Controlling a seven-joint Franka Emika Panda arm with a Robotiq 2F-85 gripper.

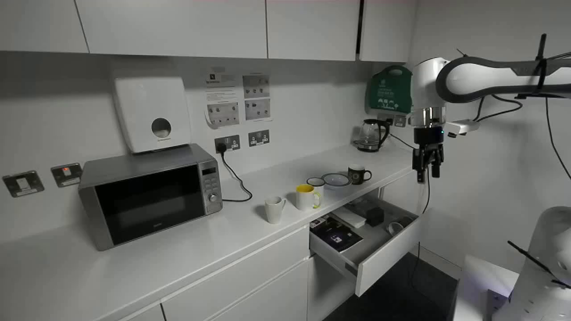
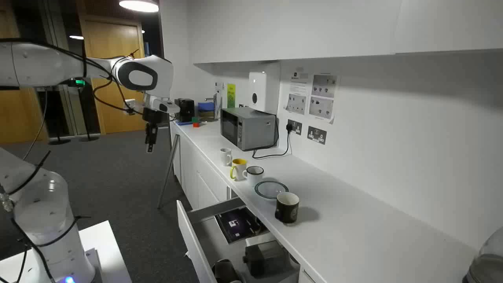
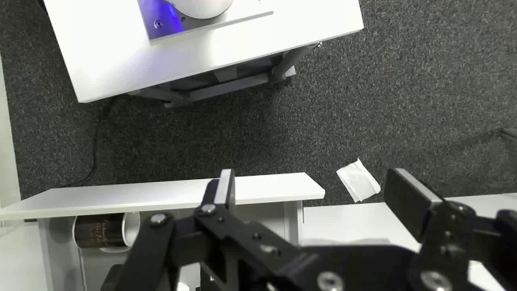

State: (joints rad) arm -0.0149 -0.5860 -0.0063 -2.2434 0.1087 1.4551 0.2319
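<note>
Wrist view, left to right: I noted a dark mug on its side at 8 o'clock, inside the open drawer; my end effector hung spread wide; a white scrap showed at 4 o'clock.

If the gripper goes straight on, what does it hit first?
Probably the dark carpet: the gripper points down toward it, past the open drawer front. Depth is unclear; it might clip that drawer front first.
</note>
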